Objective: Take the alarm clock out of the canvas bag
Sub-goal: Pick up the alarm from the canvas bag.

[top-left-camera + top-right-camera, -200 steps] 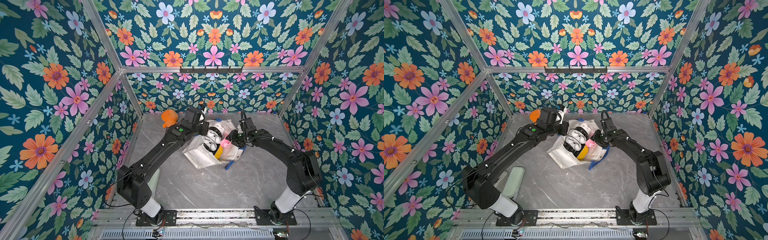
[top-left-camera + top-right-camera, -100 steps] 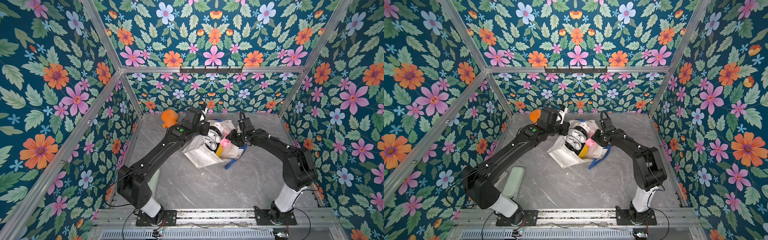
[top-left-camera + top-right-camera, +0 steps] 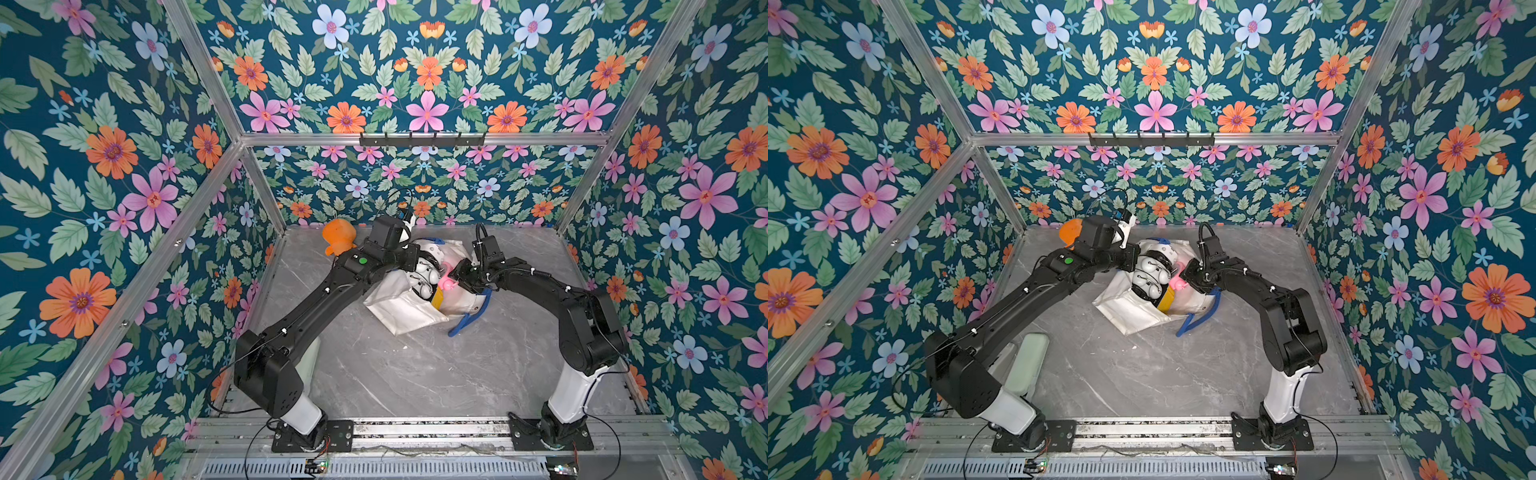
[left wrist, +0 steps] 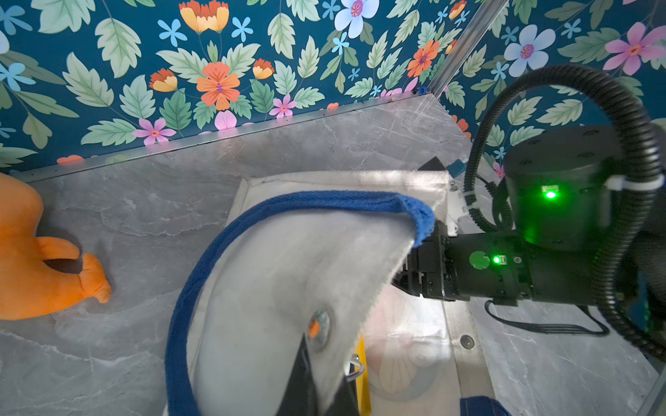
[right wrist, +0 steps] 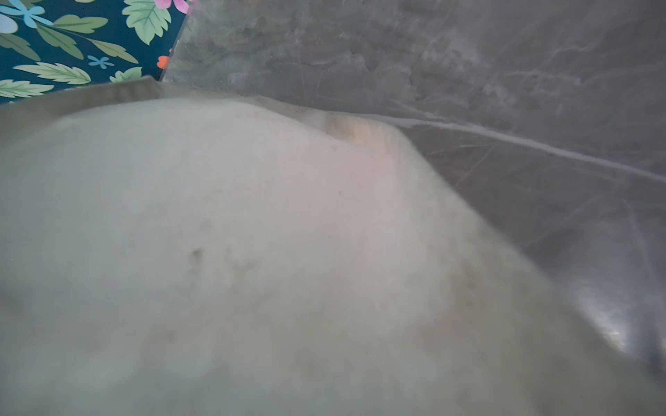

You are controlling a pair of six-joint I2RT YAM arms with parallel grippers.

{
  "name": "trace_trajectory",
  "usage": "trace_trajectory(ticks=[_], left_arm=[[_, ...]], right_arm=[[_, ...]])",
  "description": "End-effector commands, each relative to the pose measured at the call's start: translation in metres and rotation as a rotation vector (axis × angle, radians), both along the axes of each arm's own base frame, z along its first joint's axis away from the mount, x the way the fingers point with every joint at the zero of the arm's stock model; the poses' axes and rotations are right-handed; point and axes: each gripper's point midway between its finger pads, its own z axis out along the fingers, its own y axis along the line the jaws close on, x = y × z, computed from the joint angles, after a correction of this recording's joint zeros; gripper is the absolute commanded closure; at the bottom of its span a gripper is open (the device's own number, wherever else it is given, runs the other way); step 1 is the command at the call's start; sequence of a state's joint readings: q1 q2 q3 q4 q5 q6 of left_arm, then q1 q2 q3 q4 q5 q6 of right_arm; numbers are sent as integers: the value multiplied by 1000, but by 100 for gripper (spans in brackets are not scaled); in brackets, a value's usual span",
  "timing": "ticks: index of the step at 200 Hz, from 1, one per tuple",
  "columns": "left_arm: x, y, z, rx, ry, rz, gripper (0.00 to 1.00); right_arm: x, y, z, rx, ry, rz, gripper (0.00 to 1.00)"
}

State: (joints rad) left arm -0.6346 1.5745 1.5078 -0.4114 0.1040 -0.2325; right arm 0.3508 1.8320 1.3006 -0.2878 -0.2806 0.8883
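The white canvas bag (image 3: pixel 399 307) (image 3: pixel 1129 309) lies on its side mid-table, one blue handle (image 3: pixel 469 320) trailing on the marble. My left gripper (image 3: pixel 426 289) (image 4: pixel 320 360) is shut on the bag's upper rim and holds the cloth (image 4: pixel 274 273) and the other blue handle (image 4: pixel 288 201) raised. My right gripper (image 3: pixel 455 276) (image 3: pixel 1185 277) reaches into the mouth, its tip against the pink alarm clock (image 3: pixel 446 283) (image 3: pixel 1177 282). Its jaws are hidden. Bag cloth (image 5: pixel 216 252) fills most of the right wrist view.
An orange plush toy (image 3: pixel 338 241) (image 4: pixel 29 259) lies at the back left, close to the left arm. A yellow thing (image 3: pixel 436 300) shows in the bag mouth. A pale green object (image 3: pixel 1027 365) lies by the left arm's base. Flowered walls enclose the table.
My right gripper has shifted a little leftward, deeper into the bag mouth by the pink clock. The left arm and the raised rim have stayed put.
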Motion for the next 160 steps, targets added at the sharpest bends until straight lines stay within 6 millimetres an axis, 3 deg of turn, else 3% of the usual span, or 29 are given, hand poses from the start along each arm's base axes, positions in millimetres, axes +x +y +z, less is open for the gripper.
trace_trajectory(ticks=[1,54,81,115,160], left_arm=[[7,-8,26,-64,-87,-17,100],[6,-9,25,-65,-81,-22,100],[6,-10,28,-74,-89,-23,100],[5,-11,37,-96,-105,-31,100],[4,-14,38,-111,-100,-46,100]], right_arm=[[-2,1,-8,10,38,-24,51],[5,7,2,53,-18,-18,64],[11,9,13,67,-70,-17,78],[15,8,18,65,-87,-15,84],[21,13,22,78,-104,-8,84]])
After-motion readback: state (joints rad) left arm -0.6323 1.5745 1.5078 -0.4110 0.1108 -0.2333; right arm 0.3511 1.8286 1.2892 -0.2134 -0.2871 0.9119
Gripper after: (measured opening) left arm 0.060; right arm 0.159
